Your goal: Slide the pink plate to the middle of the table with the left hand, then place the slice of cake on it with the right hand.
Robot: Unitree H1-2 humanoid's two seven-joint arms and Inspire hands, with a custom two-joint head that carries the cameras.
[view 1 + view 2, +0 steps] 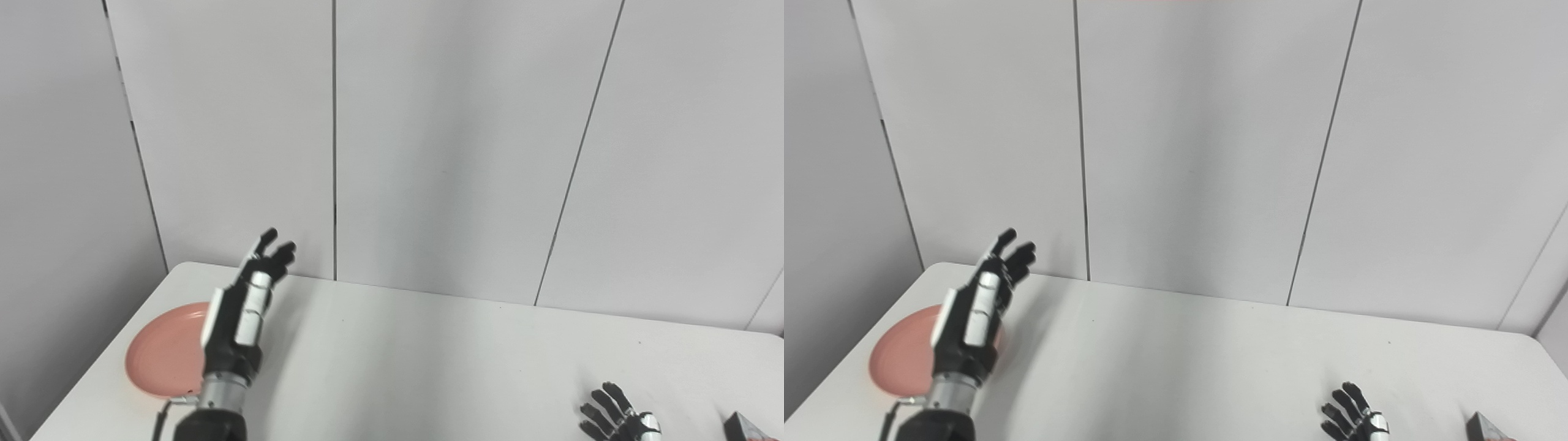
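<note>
Just left of and partly behind the raised left hand (242, 312), whose fingers are closing slightly and holding nothing, the pink plate (162, 352) is lying on the table (429, 355).

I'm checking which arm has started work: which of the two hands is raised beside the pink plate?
The left hand: it is lifted with fingers apart next to the pink plate. The right hand sits low at the bottom edge, far from it.

Pink plate (162, 355) flat at table's left edge; dark cake slice (748, 427) far right.
</note>
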